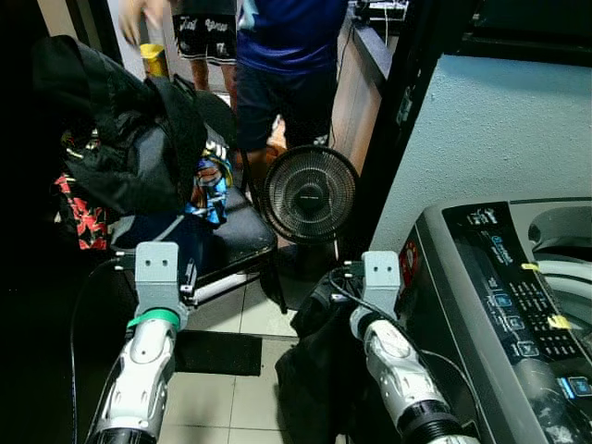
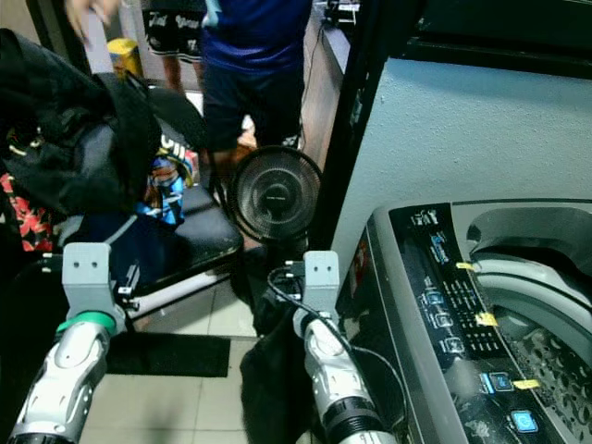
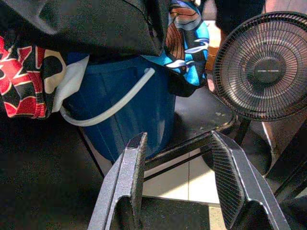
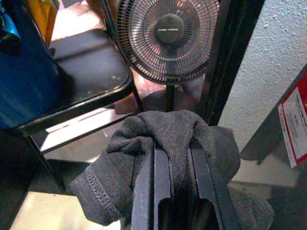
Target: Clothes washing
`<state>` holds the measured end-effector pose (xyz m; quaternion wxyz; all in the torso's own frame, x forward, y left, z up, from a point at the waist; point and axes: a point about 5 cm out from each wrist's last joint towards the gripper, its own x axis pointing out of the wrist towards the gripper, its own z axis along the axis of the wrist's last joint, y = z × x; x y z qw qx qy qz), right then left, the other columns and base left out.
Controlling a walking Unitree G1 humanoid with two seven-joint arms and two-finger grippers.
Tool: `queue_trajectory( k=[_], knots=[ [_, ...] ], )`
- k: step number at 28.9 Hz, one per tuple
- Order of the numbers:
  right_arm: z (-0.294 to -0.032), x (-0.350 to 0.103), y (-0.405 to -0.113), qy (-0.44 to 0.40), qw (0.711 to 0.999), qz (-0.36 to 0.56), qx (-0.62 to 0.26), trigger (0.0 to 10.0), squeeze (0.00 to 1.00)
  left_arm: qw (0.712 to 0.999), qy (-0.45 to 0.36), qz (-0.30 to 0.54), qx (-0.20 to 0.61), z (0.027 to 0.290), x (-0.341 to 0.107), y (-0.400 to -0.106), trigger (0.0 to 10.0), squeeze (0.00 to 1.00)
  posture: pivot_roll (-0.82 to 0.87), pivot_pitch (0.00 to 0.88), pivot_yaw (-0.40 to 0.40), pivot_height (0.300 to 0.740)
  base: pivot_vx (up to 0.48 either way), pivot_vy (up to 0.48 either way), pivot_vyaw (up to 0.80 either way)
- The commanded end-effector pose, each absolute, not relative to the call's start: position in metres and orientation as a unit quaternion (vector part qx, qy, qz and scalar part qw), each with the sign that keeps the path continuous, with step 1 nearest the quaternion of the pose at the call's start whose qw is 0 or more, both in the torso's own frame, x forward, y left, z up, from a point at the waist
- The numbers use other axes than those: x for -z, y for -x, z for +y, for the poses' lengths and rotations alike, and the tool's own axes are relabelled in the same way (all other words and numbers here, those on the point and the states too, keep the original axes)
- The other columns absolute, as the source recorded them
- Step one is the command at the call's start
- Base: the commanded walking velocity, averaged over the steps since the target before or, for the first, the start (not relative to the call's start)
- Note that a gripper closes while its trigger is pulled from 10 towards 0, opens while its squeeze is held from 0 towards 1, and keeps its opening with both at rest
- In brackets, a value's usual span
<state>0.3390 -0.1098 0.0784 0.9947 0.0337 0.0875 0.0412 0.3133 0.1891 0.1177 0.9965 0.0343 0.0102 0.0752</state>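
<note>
So my right claw is clamped down tight on a dark grey knit garment, fabric bunched over both fingers and the rest hanging down toward the tiled floor. Right arm's stretched forward and low, just beside the grey top-loading washing machine on my right, whose tub is open. I'd call this the loading step: one piece in hand, not in the drum yet. Next move, I reckon, is lifting the arm up and swinging it right over the control panel so the cloth drops into the opening, and the dangling tail could snag on the rim.

My left claw is spread wide with nothing in it, arm held out level, pointed at the blue plastic laundry bucket sitting on a black metal chair. Clothes are heaped over the bucket: a black garment on top, a red patterned one and a bright blue printed one spilling down. Past that stands a black round fan, and further back a couple of people.
</note>
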Motion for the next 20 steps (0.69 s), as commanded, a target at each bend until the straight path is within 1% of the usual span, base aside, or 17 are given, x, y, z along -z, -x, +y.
queue_trajectory(
  k=[1, 11, 13, 15, 18, 19, 20],
  knots=[
    [-0.112, -0.088, -0.342, -0.032, 0.997, 0.063, -0.040, 10.0, 0.00, 0.996, -0.031, 0.021, -0.077, 0.189, -0.113, -0.312, 10.0, 0.00, 0.15, 0.000, 0.004, 0.740, 0.000, 0.000, 0.00],
    [-0.109, -0.092, -0.346, -0.028, 0.997, 0.061, -0.048, 10.0, 0.00, 0.994, -0.039, 0.041, -0.088, 0.195, -0.104, -0.308, 10.0, 0.00, 0.15, 0.000, 0.002, 0.740, 0.000, 0.000, 0.00],
    [-0.112, -0.083, -0.344, -0.009, 0.995, 0.086, -0.050, 10.0, 0.00, 0.989, -0.058, 0.088, -0.104, 0.202, -0.084, -0.301, 10.0, 0.00, 0.15, 0.000, -0.001, 0.740, 0.000, 0.000, 0.00],
    [-0.116, -0.070, -0.340, 0.029, 0.991, 0.125, -0.048, 10.0, 0.00, 0.985, -0.070, 0.108, -0.112, 0.206, -0.075, -0.296, 10.0, 0.00, 0.14, 0.000, 0.001, 0.740, 0.000, 0.000, 0.00],
    [-0.118, -0.069, -0.339, 0.024, 0.990, 0.128, -0.045, 10.0, 0.00, 0.986, -0.065, 0.102, -0.111, 0.205, -0.077, -0.295, 10.0, 0.00, 0.14, 0.000, 0.001, 0.740, 0.000, 0.000, 0.00],
    [-0.118, -0.074, -0.340, -0.008, 0.992, 0.115, -0.045, 10.0, 0.00, 0.989, -0.051, 0.083, -0.107, 0.203, -0.084, -0.296, 10.0, 0.00, 0.14, 0.000, -0.004, 0.740, 0.000, 0.000, 0.00],
    [-0.118, -0.074, -0.340, -0.008, 0.992, 0.115, -0.045, 10.0, 0.00, 0.989, -0.051, 0.083, -0.107, 0.203, -0.084, -0.296, 10.0, 0.00, 0.14, 0.000, -0.004, 0.740, 0.000, 0.000, 0.00]
  ],
)
